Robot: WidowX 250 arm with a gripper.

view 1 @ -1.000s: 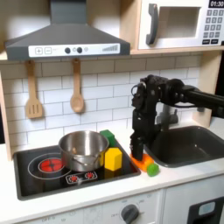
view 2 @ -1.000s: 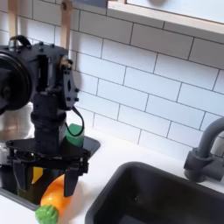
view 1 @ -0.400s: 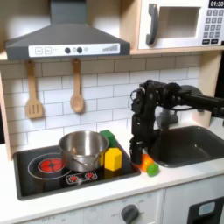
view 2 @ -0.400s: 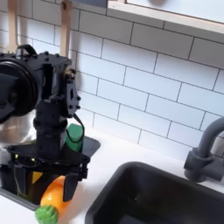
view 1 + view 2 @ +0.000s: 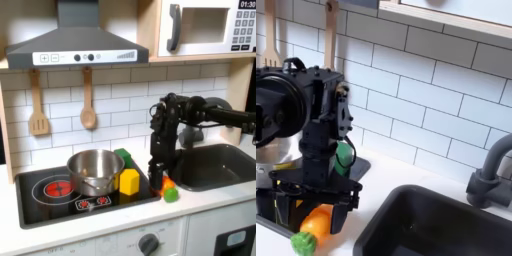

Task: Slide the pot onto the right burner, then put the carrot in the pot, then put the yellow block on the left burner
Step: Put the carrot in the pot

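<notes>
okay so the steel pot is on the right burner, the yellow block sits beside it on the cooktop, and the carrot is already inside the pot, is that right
Not quite. The carrot is not in the pot; in the first exterior view it lies on the white counter past the cooktop's right edge, under the gripper. The rest holds: the pot covers the right burner and the yellow block sits beside it.

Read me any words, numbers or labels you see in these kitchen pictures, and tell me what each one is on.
"01:30", partly cut off at the picture's edge, on the microwave display in the first exterior view.
Microwave keypad: markings too small to read.
Range hood control strip: symbols too blurred to read.
Cooktop front controls: red marks, not readable.
No text on the pot, carrot or yellow block.
</notes>
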